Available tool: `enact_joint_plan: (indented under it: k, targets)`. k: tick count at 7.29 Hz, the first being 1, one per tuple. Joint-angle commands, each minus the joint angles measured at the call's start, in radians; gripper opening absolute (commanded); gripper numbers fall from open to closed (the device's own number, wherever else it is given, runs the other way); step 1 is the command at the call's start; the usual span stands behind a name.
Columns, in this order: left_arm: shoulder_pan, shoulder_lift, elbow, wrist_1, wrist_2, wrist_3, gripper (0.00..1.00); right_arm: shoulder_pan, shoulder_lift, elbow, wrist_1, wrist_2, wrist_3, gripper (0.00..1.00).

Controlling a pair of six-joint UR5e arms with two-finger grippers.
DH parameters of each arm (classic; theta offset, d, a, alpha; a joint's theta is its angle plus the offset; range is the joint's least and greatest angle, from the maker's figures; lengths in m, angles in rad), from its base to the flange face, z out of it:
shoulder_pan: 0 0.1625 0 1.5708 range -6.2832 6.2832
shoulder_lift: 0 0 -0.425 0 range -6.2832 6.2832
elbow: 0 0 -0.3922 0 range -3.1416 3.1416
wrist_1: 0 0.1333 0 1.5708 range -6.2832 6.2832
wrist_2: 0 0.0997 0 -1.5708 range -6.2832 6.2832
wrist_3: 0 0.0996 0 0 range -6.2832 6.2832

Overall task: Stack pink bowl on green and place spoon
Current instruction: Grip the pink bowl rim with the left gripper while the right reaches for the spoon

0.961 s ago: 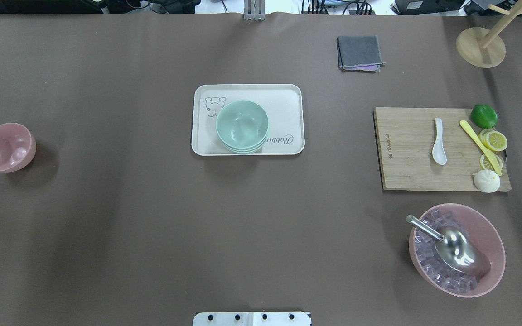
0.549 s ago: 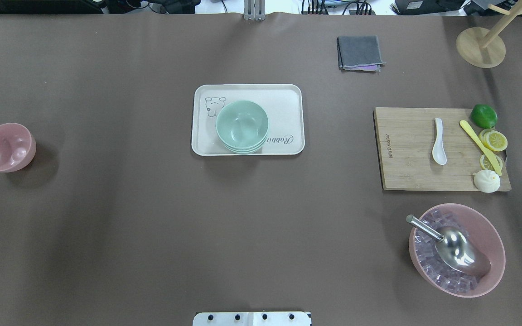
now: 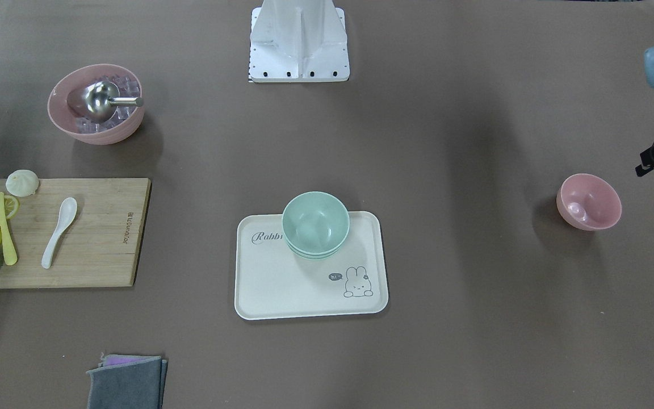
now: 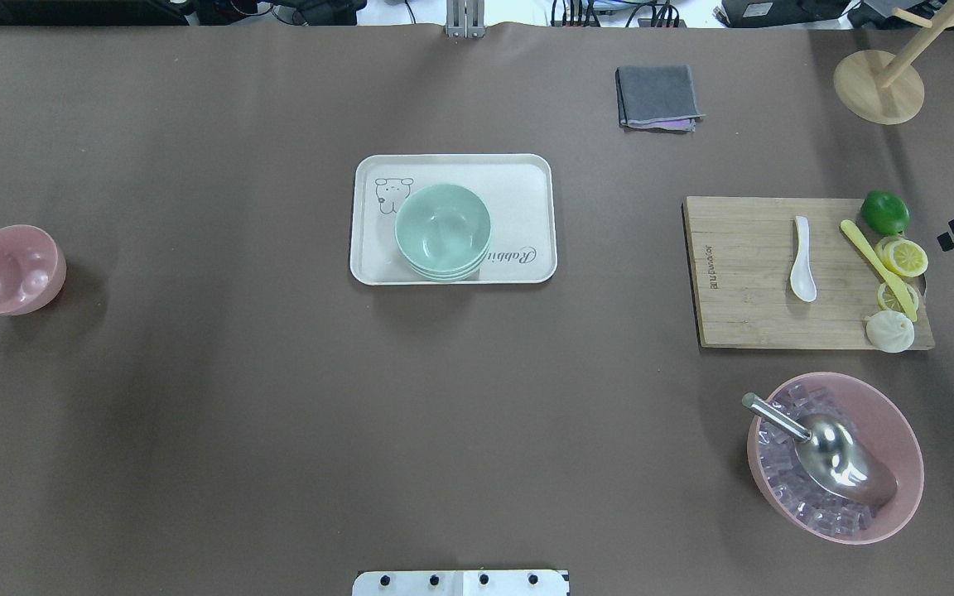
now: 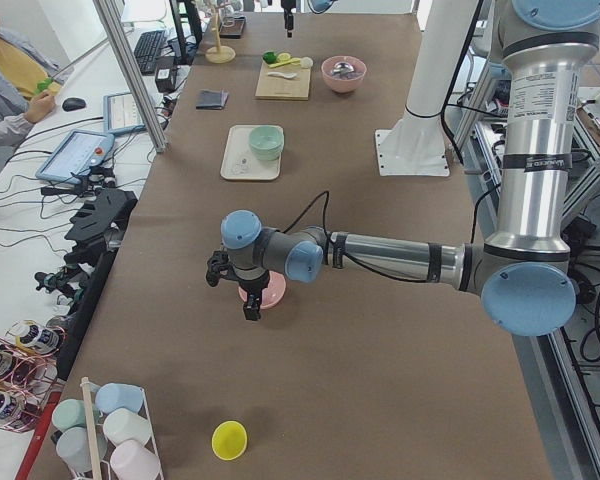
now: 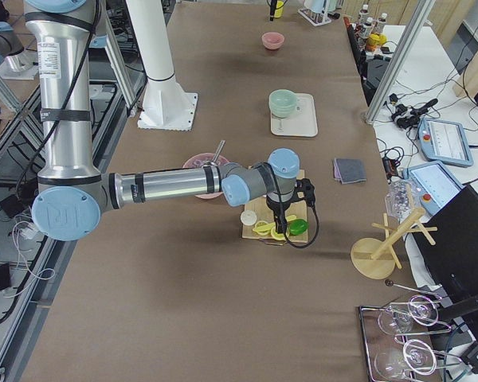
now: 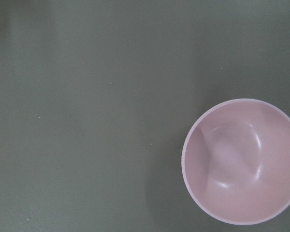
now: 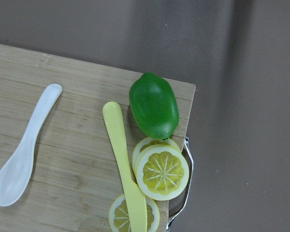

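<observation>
Silver arms point(image 5: 390, 258), pale-blue joint caps point(image 5: 242, 229), black cables point(image 5: 306, 204)

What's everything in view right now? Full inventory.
small pink bowl: 1, pink, far left end
green bowls: stack, pale green, on tray
tray: 1, cream, centre
cutting board: 1, wood, right side
spoon: 1, white, on board
knife: 1, yellow, on board
lime: 1, green, board's far corner
lemon slices: 3, yellow, board's right edge
bun: 1, white, board's near corner
large pink bowl: 1, pink, near right, full of ice
scoop: 1, metal, in the ice
cloths: pile, grey over purple, far side
wooden stand: 1, far right corner
left gripper: black, hovering by small pink bowl
right gripper: black, hovering by the lime
</observation>
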Motion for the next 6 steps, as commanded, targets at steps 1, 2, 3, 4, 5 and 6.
enact_joint_plan:
  k: [1, 2, 3, 4, 5, 6]
  targets:
    - [0.08, -0.05, 0.139, -0.195, 0.012, -0.131, 0.87, -0.022, 0.051, -0.047, -0.001, -0.005, 0.013, 1.0]
    - [0.104, -0.055, 0.183, -0.243, 0.014, -0.148, 0.84, -0.028, 0.066, -0.058, -0.001, -0.003, 0.013, 1.0]
    - [0.106, -0.055, 0.186, -0.245, 0.016, -0.148, 0.67, -0.028, 0.068, -0.059, -0.001, 0.001, 0.015, 1.0]
    - [0.112, -0.055, 0.189, -0.245, 0.014, -0.15, 0.45, -0.028, 0.068, -0.055, -0.001, 0.001, 0.015, 1.0]
    - [0.112, -0.055, 0.189, -0.243, 0.014, -0.148, 0.0, -0.028, 0.068, -0.052, -0.001, 0.003, 0.015, 1.0]
    - [0.112, -0.059, 0.189, -0.242, 0.014, -0.15, 0.0, -0.028, 0.07, -0.055, -0.001, 0.004, 0.015, 0.96]
